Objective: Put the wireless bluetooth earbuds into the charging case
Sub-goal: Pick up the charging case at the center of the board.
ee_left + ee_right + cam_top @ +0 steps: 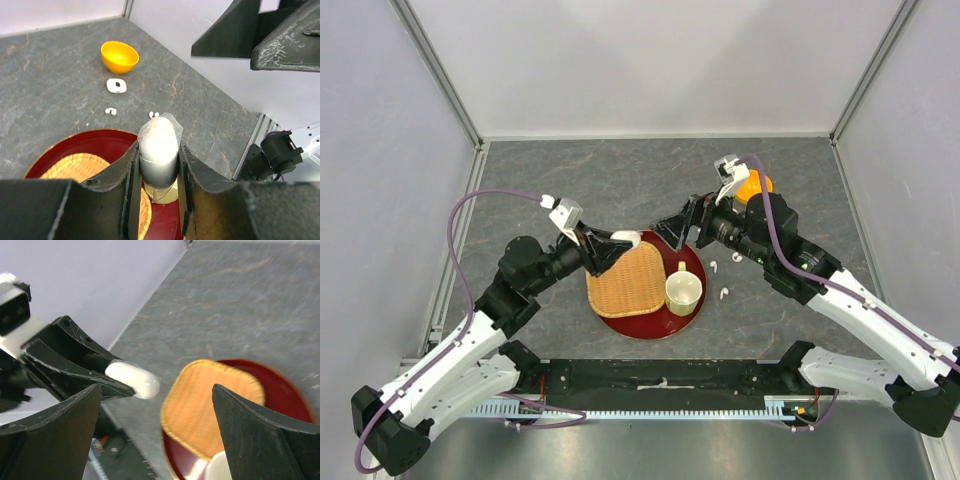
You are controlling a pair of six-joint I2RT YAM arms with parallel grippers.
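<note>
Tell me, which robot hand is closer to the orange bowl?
Right. The right gripper hangs open between the orange bowl and the red plate. The left gripper, shut on the white case, is farther, beyond the right one.

Left hand (158, 169) pinches the white charging case (158, 141)

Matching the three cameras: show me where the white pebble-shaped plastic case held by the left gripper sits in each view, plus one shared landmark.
Top external: white pebble-shaped plastic case just above centre, at the tips of the left gripper.
Left wrist: case dead centre, clamped between the fingers.
Right wrist: case left of centre, poking from black fingers.
Shared landmark: woven tan square mat on the round dark red tray.
</note>
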